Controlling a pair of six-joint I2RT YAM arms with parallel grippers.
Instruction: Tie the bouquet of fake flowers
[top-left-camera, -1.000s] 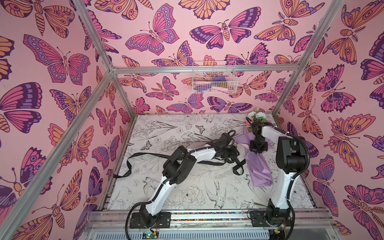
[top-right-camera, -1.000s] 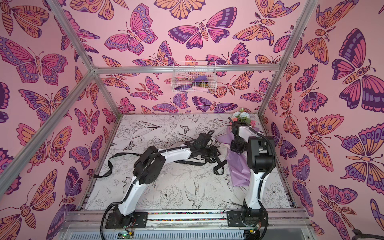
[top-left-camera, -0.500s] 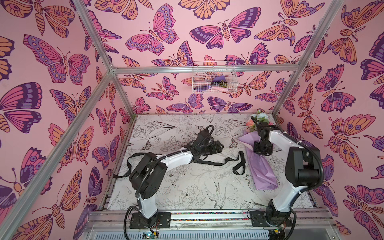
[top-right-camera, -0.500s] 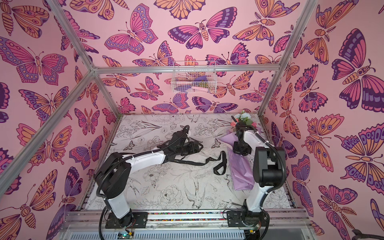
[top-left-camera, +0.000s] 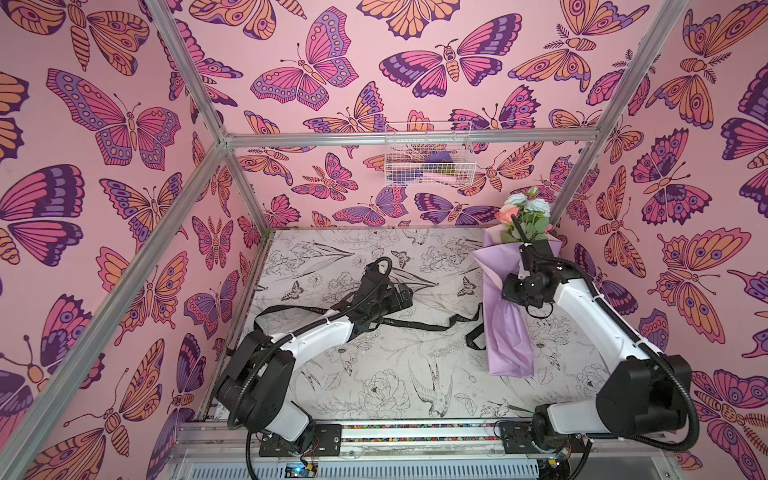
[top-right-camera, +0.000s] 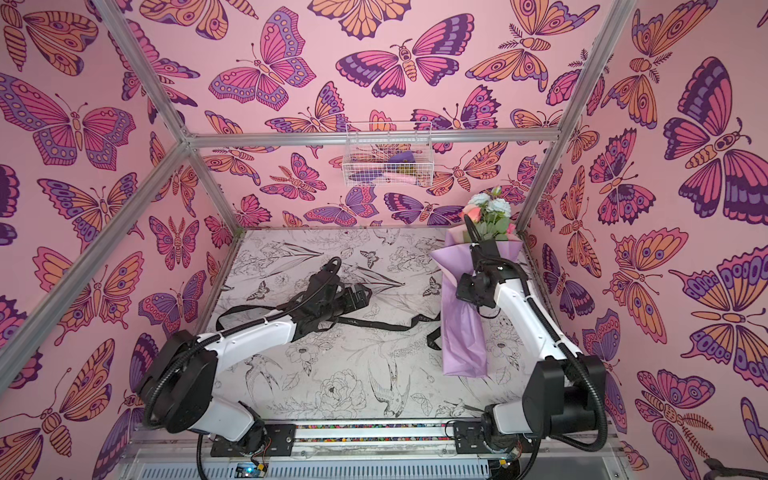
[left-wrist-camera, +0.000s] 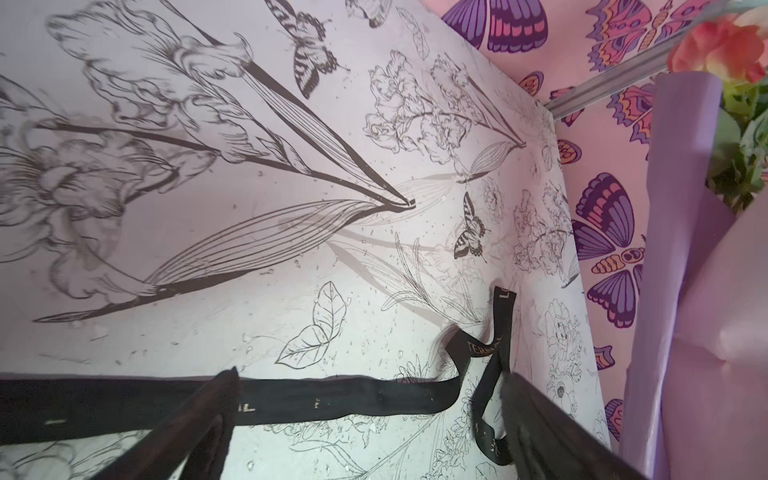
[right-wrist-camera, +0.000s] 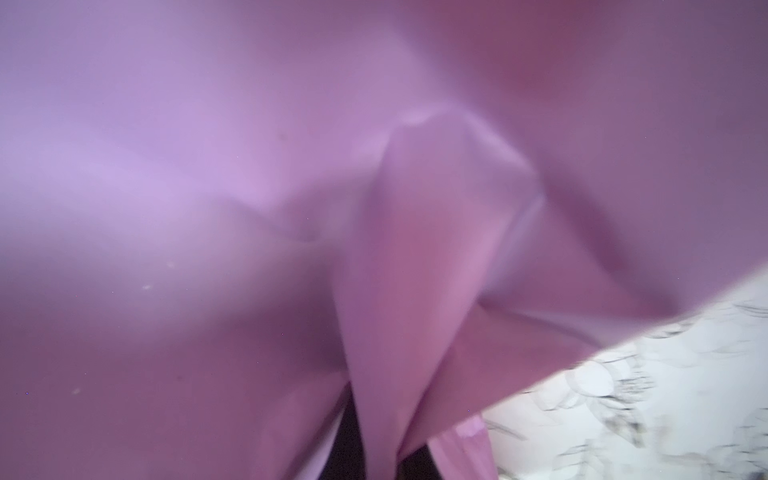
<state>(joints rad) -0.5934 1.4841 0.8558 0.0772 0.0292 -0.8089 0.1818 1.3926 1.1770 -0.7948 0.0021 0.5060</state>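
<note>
A: What's there?
B: One bouquet (top-left-camera: 507, 332) is held up over the table (top-left-camera: 374, 374) on its right side, the right tool (top-left-camera: 513, 286) clenching its wrap. The left tool (left-wrist-camera: 372, 376) is gaping over one ribbon (top-left-camera: 415, 325). Butterfly walls (top-left-camera: 124, 124) are surrounding the flower-printed table.

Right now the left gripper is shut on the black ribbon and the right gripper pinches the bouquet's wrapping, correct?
Not quite. The left gripper is open: the left wrist view shows its fingers spread wide, with the black ribbon lying loose on the mat between them. The right gripper does pinch the bouquet's wrapping.
</note>
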